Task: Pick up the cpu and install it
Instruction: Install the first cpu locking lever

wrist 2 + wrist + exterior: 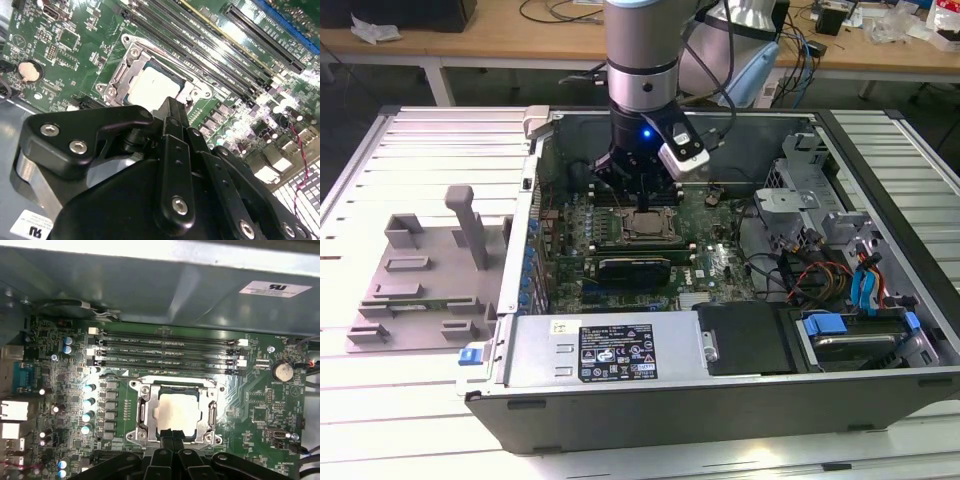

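Cpu [177, 412]: lies flat, pale plate up, inside the socket frame [142, 410] on the board [260, 412]. The board sits in the open case [720, 400]. In the exterior view you find the cpu near the middle of the board, directly under the 1 arm. Judged from this, it is seated in the socket, not carried. You cannot tell whether the frame is latched over it.

Gripper [170, 434]: in both wrist views its 2 fingers [172, 150] are drawn together, tips meeting, with nothing seen between them. It grips nothing.

Key relation: the tips hang over the cpu edge that lies farthest from the memory slots [165, 347]. The rest of the plate spreads out from the tips toward those slots. You cannot tell whether the tips touch the plate or stand just above it, because the fingers hide the contact line.

Heading of the cpu: it is square, so it has no long axis to line up on. Its 4 edges run square with the frame, 2 of them parallel to the slots and 2 across them. There is no visible tilt, and the plate looks level with the frame's opening. The finger pair closes along a line roughly parallel to the slots.
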